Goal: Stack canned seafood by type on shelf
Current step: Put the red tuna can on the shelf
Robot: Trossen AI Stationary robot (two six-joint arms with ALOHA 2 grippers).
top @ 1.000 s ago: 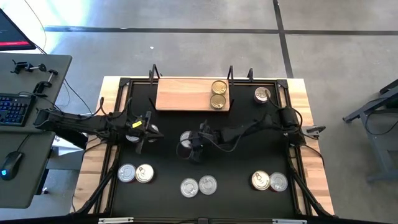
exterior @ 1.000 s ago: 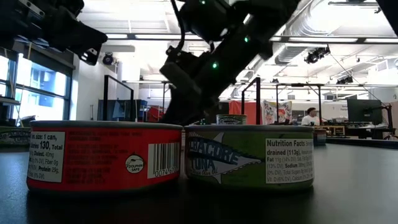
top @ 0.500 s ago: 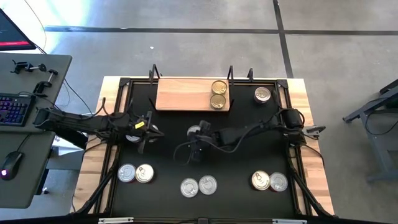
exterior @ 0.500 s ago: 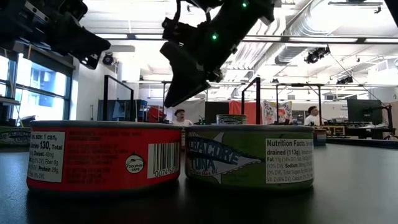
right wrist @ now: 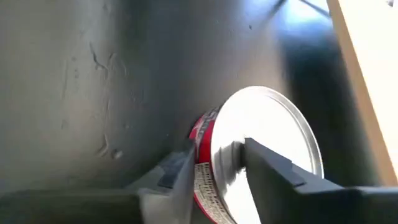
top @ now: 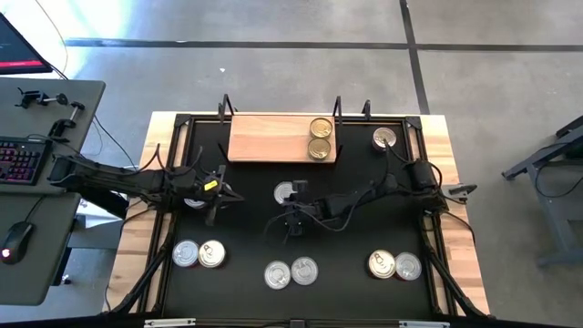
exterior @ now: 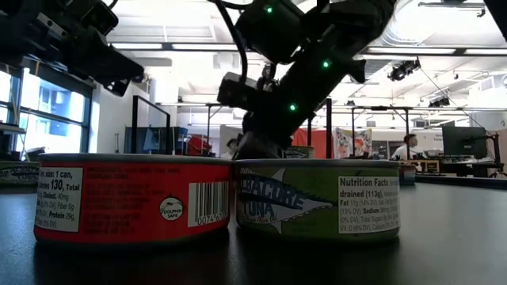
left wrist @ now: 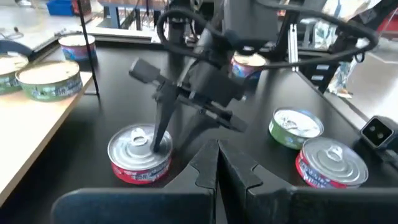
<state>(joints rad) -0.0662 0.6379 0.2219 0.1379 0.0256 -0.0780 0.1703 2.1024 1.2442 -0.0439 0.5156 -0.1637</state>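
A red-walled tin stands on the black mat near its middle. My right gripper slants down on it, open, one finger over the silver lid and the other beside the red wall. My left gripper hovers shut to the tin's left and touches nothing. The shelf lies at the far edge with two gold-lidded tins on its right end. Another tin sits to the right of the shelf. My right gripper comes at the red tin slanting down from the table's right side. One fingertip is on or just over the lid near its rim. The other finger is by the wall. I cannot tell whether they touch. The tin sits flat on the mat.
Three pairs of tins stand along the mat's near edge: left, centre and right. In the low view the centre pair shows as a red tin and a green tin. A desk with a keyboard stands to the left.
My right gripper has risen off the mat, rolled its wrist and come down again onto the red tin. The tin now stands a little farther toward the shelf and the table's right edge than a second ago.
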